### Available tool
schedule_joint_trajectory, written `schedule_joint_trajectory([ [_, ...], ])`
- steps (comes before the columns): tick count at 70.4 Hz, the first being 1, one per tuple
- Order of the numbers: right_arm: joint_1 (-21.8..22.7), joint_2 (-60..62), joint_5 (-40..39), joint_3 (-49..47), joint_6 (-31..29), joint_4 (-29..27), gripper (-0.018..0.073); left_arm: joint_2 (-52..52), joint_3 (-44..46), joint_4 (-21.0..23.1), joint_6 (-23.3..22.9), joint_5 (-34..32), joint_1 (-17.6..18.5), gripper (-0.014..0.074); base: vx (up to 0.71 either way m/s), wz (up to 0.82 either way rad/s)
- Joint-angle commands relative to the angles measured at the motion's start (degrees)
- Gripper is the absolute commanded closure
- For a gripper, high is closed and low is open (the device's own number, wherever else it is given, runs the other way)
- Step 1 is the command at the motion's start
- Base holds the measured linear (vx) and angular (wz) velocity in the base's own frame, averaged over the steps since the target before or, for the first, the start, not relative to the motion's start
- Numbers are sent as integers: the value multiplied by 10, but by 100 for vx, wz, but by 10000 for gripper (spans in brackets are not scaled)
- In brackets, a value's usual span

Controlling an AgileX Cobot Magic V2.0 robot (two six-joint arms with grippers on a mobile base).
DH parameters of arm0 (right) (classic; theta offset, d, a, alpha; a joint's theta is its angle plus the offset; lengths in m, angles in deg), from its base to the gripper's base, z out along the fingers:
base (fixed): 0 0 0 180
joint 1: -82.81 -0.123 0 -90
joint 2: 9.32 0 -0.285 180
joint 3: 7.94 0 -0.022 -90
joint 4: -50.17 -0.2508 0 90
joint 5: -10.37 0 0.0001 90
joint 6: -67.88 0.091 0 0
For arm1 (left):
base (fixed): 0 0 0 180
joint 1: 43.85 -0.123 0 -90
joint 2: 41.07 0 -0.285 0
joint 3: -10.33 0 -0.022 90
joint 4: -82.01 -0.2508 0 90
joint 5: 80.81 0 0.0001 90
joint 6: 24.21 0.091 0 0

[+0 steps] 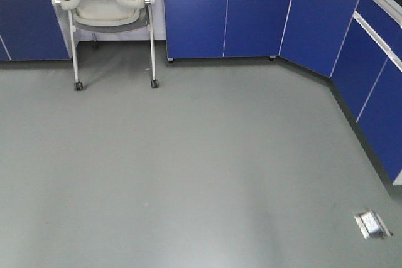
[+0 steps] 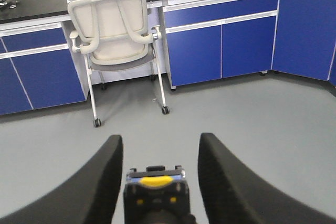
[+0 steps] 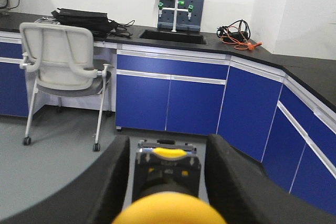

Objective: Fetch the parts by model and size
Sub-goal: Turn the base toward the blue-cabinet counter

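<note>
In the left wrist view a push-button switch (image 2: 155, 192) sits between the black fingers of my left gripper (image 2: 160, 140). It has a dark body, a blue base and a yellow tab, and its cap is cut off by the frame's bottom edge. It hangs above the grey floor. In the right wrist view my right gripper (image 3: 167, 142) is shut on the yellow-capped push-button switch (image 3: 167, 169). Its blurred yellow cap (image 3: 169, 209) fills the bottom of the view between the fingers. Neither gripper shows in the front view.
A white wheeled chair (image 1: 107, 4) stands ahead on the left. Blue cabinets (image 1: 226, 23) run along the back wall and turn down the right side (image 1: 377, 73). A metal floor socket box (image 1: 372, 224) lies at the lower right. A black counter with a sink (image 3: 173, 36) tops the cabinets.
</note>
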Motion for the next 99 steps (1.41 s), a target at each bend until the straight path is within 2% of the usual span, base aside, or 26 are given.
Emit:
schedule_joint_trajectory([
  [1,3,-5,-48,-17,1,3,569,-5,17,2,-2,-45,5,601,63,-4],
  [58,3,-5,-49,-17,1,3,569,-5,17,2,-2,-45,5,601,54,-3],
  [76,3,-5,-47,-17,1,3,569,-5,17,2,-2,-45,5,601,35,-47],
  [99,3,-5,-47,-17,1,3,569,-5,17,2,-2,-45,5,601,25,-84],
])
